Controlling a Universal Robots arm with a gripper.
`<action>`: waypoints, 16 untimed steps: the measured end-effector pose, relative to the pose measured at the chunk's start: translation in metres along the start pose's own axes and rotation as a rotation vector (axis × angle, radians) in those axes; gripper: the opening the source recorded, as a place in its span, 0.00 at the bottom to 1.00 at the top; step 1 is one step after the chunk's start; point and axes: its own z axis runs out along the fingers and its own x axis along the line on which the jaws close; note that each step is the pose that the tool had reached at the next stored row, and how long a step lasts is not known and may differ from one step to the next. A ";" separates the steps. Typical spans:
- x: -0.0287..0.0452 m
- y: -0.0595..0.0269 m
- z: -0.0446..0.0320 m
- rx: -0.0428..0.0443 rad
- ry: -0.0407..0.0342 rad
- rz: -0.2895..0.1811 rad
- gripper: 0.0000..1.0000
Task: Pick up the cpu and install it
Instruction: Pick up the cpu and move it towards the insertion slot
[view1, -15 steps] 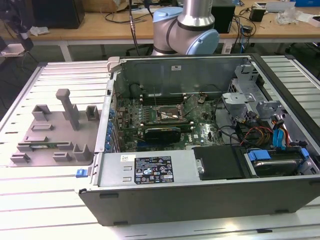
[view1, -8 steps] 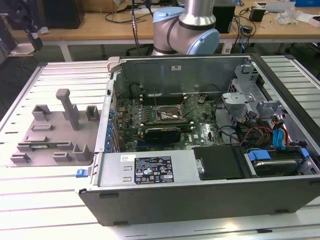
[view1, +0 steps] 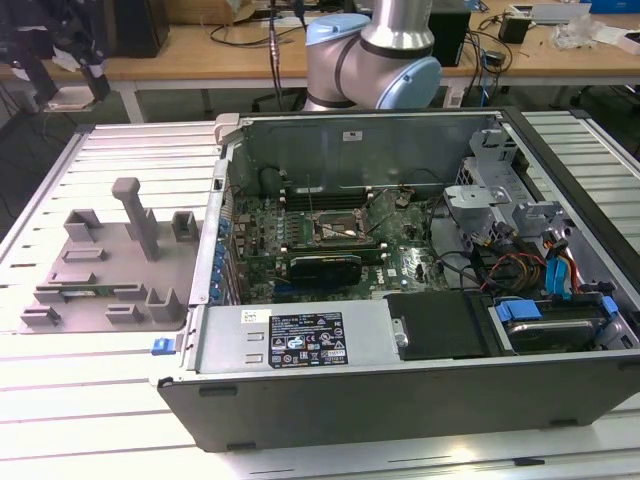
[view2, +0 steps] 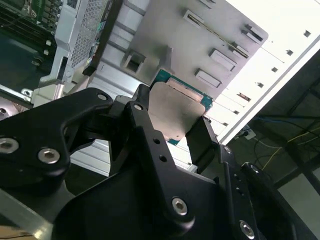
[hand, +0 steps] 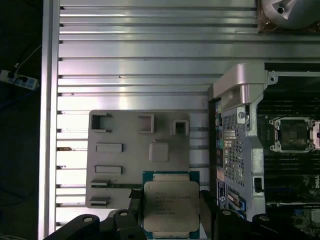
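The cpu, a flat square chip with a pale metal top and a green edge, sits between the black fingers of my gripper, which is shut on two of its opposite sides. It hangs high above the grey fixture plate. In the second wrist view the cpu is seen from behind the gripper, with a finger on each of two opposite sides of it. The open computer case lies beside the plate, and its dark square socket stands bare on the motherboard, also seen as the socket in the exterior view.
The fixture plate with raised grey blocks lies at the exterior view's left on the slatted aluminium table. Inside the case are a long black card, a labelled power supply and drive bays with cables. The arm's base stands behind the case.
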 end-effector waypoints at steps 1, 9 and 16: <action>-0.0020 0.0000 0.0001 0.0000 0.0000 0.000 0.54; -0.0227 0.0002 0.0010 0.0000 0.0000 0.000 0.54; -0.0468 0.0004 0.0022 0.0000 0.0000 0.000 0.54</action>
